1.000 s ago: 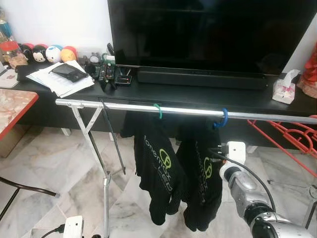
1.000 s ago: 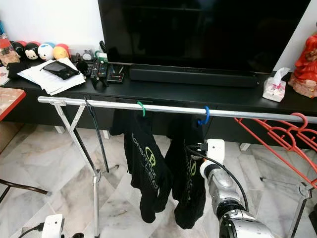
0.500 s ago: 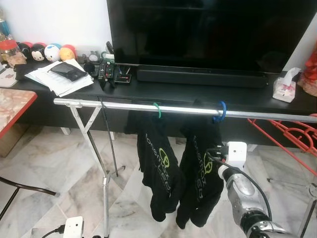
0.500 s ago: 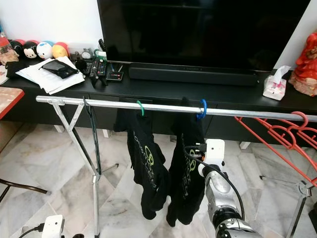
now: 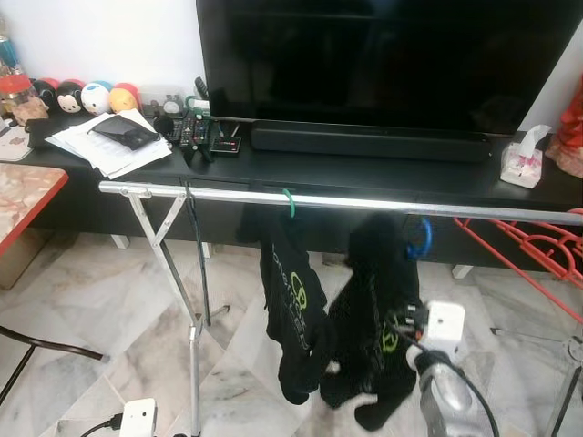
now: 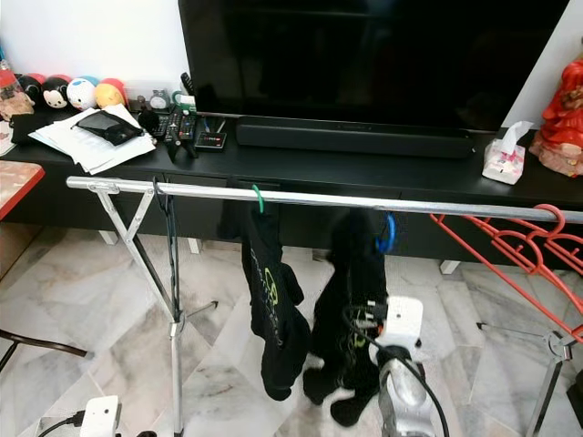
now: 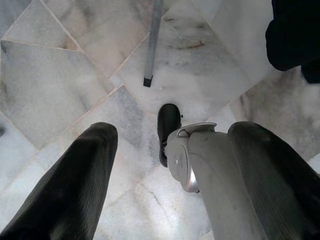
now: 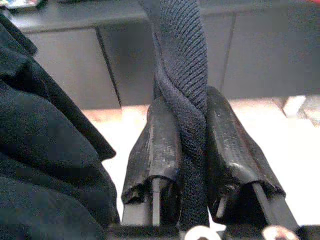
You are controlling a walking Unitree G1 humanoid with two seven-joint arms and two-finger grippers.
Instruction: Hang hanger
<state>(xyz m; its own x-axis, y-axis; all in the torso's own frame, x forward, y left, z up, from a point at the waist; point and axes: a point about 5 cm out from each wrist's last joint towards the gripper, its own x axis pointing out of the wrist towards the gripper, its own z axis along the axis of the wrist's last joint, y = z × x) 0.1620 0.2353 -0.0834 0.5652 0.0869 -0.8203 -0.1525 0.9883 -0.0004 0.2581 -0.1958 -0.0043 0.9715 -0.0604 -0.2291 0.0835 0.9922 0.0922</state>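
Observation:
A silver clothes rail [image 5: 346, 202] runs across in front of a black TV console. A green hanger [image 5: 290, 202] hangs on it with a black T-shirt [image 5: 291, 300]. A blue hanger [image 5: 419, 238] carrying a second black T-shirt [image 5: 369, 291] sits just below the rail, its hook off the bar. My right gripper [image 8: 192, 150] is shut on a twisted fold of that shirt's fabric, low beside the shirt [image 5: 401, 326]. My left gripper [image 7: 175, 132] hangs open over the marble floor, near the rail's foot.
A large TV [image 5: 383, 55], soundbar [image 5: 369, 143], papers [image 5: 109, 141], remotes and a tissue box [image 5: 521, 162] sit on the console. Red hangers [image 5: 537, 250] hang at the rail's right end. The rail's crossed legs [image 5: 173, 264] stand at left, beside a red-edged table [image 5: 23, 196].
The blue hanger's hook has come off the rail and dropped below it. The shirt has moved down with it. The green hanger stays put.

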